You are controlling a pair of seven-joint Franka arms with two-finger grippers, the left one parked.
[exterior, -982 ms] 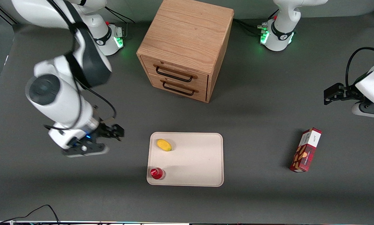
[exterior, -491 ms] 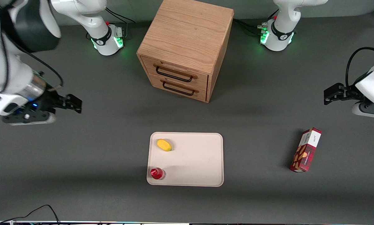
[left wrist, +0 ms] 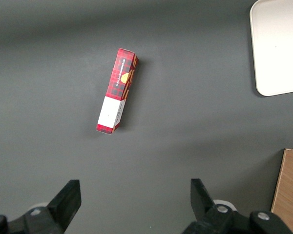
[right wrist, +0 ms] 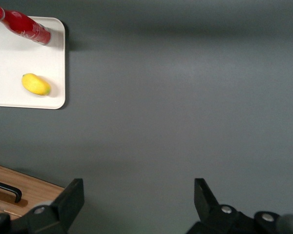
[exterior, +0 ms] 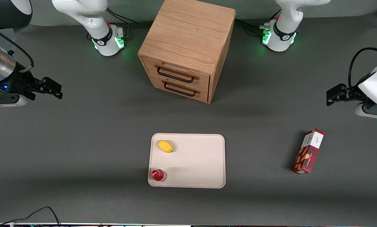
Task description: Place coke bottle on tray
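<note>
The coke bottle (exterior: pixel 158 175) stands upright on the cream tray (exterior: pixel 194 164), at the tray's corner nearest the front camera on the working arm's side. The wrist view shows the same red bottle (right wrist: pixel 22 25) on the tray (right wrist: pixel 10 63). My gripper (exterior: pixel 51 89) hangs open and empty high above the bare table, far from the tray toward the working arm's end. Its fingers (right wrist: pixel 71 197) are spread wide with only grey table between them.
A yellow fruit (exterior: pixel 165 146) lies on the tray, farther from the front camera than the bottle. The wooden two-drawer cabinet (exterior: pixel 188 47) stands at the back of the table. A red-and-white snack box (exterior: pixel 308 151) lies toward the parked arm's end.
My gripper has pulled away from beside the tray, rising and moving off toward the working arm's end of the table. The bottle and tray have not moved.
</note>
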